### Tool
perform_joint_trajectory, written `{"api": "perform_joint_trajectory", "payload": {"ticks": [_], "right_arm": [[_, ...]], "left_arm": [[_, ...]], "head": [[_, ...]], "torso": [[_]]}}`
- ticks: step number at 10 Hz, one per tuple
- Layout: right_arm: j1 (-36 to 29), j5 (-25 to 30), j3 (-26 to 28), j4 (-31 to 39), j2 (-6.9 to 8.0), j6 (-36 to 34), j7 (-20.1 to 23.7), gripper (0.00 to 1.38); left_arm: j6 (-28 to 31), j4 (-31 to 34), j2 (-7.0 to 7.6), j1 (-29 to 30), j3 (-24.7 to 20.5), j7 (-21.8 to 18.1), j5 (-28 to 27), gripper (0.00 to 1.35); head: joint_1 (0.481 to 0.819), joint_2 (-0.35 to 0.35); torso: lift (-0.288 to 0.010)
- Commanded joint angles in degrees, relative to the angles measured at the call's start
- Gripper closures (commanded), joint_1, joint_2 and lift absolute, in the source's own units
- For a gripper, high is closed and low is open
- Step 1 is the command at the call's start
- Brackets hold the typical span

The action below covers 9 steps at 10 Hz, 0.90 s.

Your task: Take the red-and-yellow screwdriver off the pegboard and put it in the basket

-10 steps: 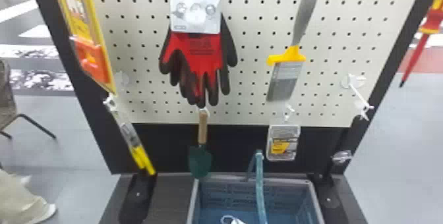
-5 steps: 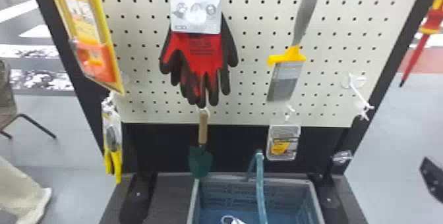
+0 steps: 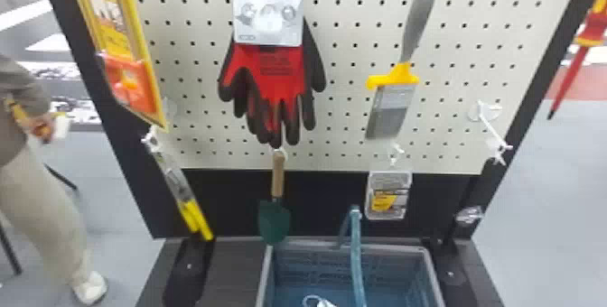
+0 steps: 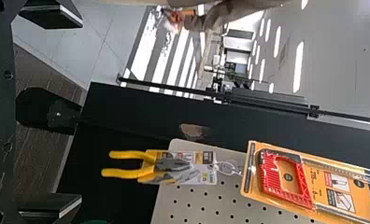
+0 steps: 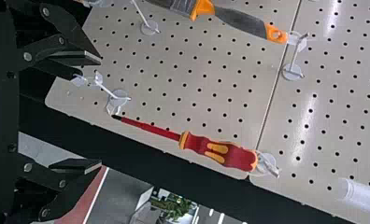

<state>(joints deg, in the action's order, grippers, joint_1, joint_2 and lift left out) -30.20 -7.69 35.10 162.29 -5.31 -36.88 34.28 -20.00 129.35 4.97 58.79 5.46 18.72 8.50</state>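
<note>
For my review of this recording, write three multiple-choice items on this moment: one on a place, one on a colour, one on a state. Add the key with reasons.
1. Where is the screwdriver?
A) In the basket
B) On a hook of the pegboard
C) On the floor

2. What colour are the handles of the pliers?
A) Yellow
B) Green
C) Blue

3. How is the right hand?
A) Shut on the screwdriver
B) Shut on a glove
C) Open and empty

Key:
1 B: its handle end hangs at the hook.
2 A: both handles show yellow.
3 C: its fingers stand wide apart, gripping nothing.
</note>
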Motion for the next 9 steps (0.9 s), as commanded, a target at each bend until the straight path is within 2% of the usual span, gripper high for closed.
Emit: {"api": "perform_joint_trajectory", "payload": {"ticks": [1, 3, 4, 5, 6, 9], "right_arm": [[-0.2, -5.0, 4.1, -1.9, 0.65, 0.2, 0.2, 0.48], [-1.8, -3.5, 4.5, -0.2, 2.41, 1.9, 0.3, 0.48], [-2.4, -0.9, 4.4, 1.6, 2.59, 2.4, 0.3, 0.49], [-2.9, 2.4, 4.1, 4.3, 2.85, 3.4, 0.4, 0.49], [-3.3, 5.4, 3.7, 6.1, 2.94, 4.4, 0.4, 0.49], [-3.2, 5.6, 3.4, 4.8, 3.38, 5.8, 1.1, 0.48]], "left_arm": [[0.1, 0.0, -0.04, 0.1, 0.2, 0.0, 0.3, 0.00], [0.0, 0.0, 0.04, 0.4, 0.2, 0.0, 1.7, 0.00], [1.2, 0.0, 0.31, 0.3, 0.3, -1.7, 5.6, 0.05], [0.1, -0.3, 1.10, 0.2, 0.6, -1.8, 5.9, 0.12], [-0.7, -0.5, 1.89, -0.3, 0.9, -1.8, 5.8, 0.06], [-0.7, 0.0, 3.12, -2.0, 0.2, -4.7, 3.3, 0.09]], "head": [[0.549, 0.000], [0.549, 0.000], [0.549, 0.000], [0.549, 0.000], [0.549, 0.000], [0.549, 0.000]], "torso": [[-0.100], [-0.100], [-0.100], [-0.100], [-0.100], [-0.100]]}}
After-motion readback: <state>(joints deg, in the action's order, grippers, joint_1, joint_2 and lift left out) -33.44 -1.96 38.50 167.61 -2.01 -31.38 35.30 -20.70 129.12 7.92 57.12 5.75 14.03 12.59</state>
